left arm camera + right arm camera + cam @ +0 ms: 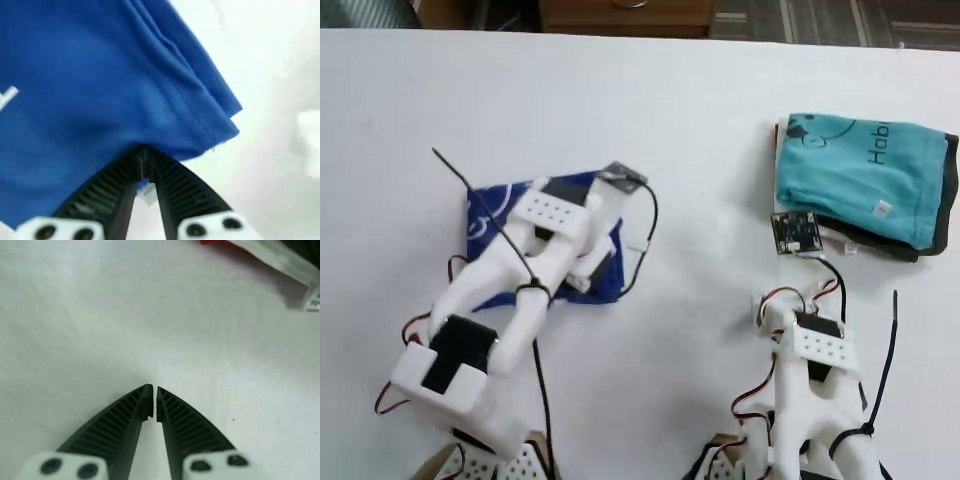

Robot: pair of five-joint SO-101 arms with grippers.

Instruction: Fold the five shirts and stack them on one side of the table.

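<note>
Blue shirt [488, 226] lies folded, well apart from the folded stack [865, 180]. Your left gripper [143, 172] is pinched on its edge, probably to pull a fold. Your right gripper [154, 396] sits closed and empty just beside the stack, out of the way.

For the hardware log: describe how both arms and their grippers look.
Both the left arm and right arm are white plastic shells with black servo blocks, thin red and black wires and black cable ties. The left gripper and right gripper have black, ribbed, tapering fingers on white bases with screw holes.
</note>
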